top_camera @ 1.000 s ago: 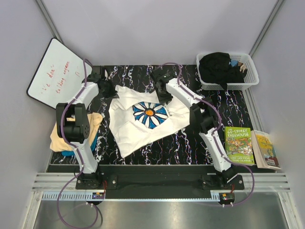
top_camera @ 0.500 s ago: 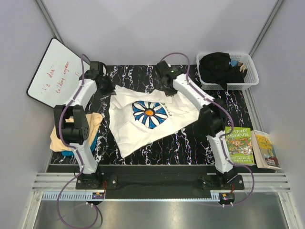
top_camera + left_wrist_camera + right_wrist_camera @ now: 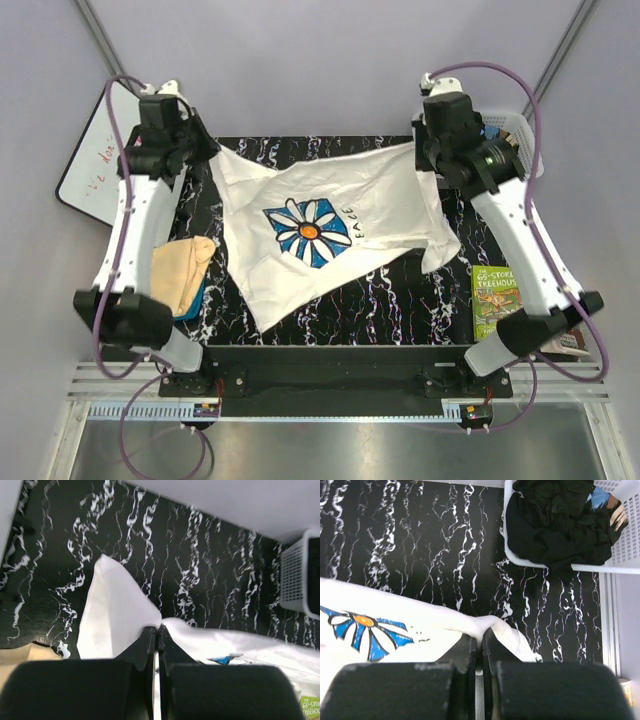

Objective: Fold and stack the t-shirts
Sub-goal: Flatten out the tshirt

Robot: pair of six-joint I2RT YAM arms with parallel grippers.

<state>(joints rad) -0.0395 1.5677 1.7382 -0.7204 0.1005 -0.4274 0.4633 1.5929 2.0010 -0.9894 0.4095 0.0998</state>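
Your left tool (image 3: 156, 630) and right tool (image 3: 479, 637) have hoisted the white shirt (image 3: 385, 210), each pinched tight on a corner; it's limp, sagging between them, so hold those corners.

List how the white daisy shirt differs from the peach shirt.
The white daisy shirt is stretched between the left gripper and right gripper, both shut on its far corners; the peach shirt lies untouched, folded.
The white daisy shirt bears a blue flower print; the peach shirt is plain.
The white daisy shirt spreads far wider than the peach shirt.
Both are soft cloth.
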